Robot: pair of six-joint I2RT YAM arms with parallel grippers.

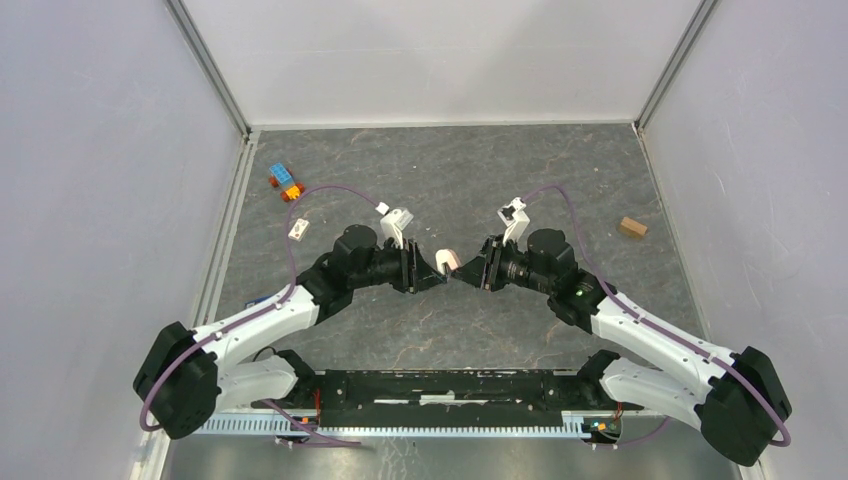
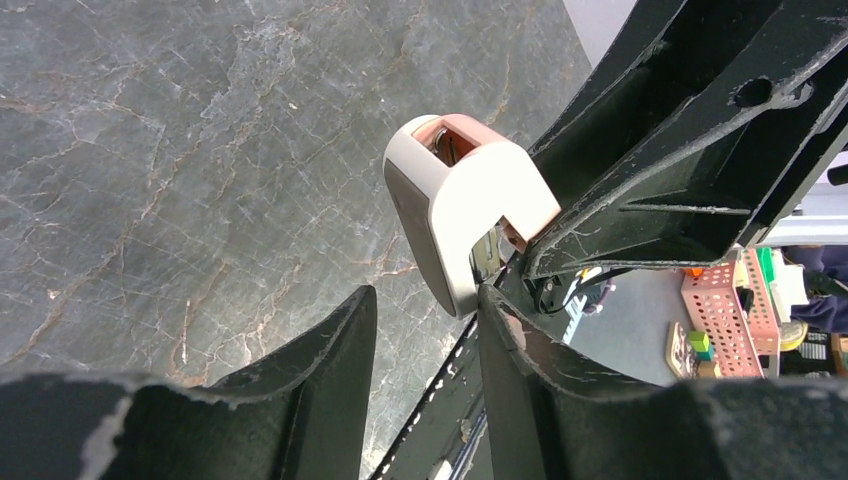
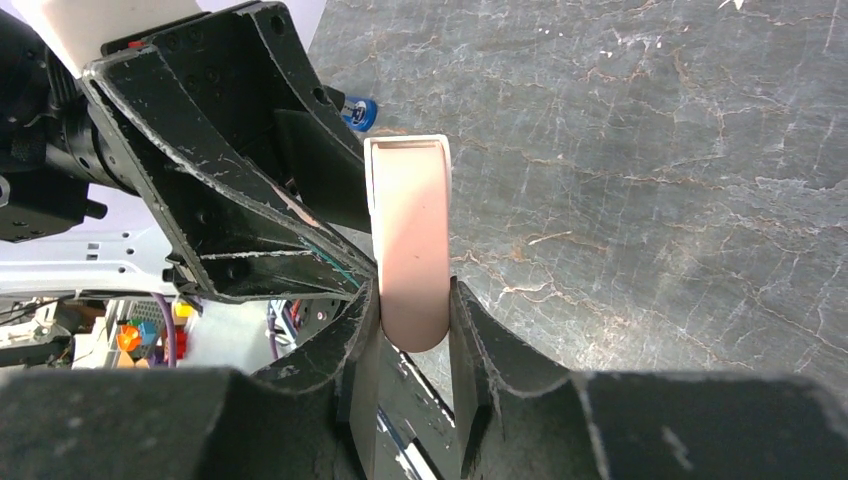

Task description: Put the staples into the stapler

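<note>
White-and-black arms [image 1: 255, 325], looping purple cables [image 1: 335, 187], scuffed black fingers [image 3: 500, 350].

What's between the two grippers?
A pink-and-white piece, clamped by the right gripper, its other end between the open fingers of the left gripper. The top and both wrist views show it.

Light bright, even, diffuse, from overhead; shadows faint, soft-edged. Pale walls [image 1: 100, 150] slightly washed out. Dark veined surface [image 1: 430, 170] matte, no glare. Top view sharp, mild wide-angle bend toward edges. Wrist views: left fingers [image 2: 310, 370] and right fingers [image 3: 500, 370] near lens, dim, slightly soft, scuffed edges catching light; surface veins crisp; clutter beyond surface edge blurred
</note>
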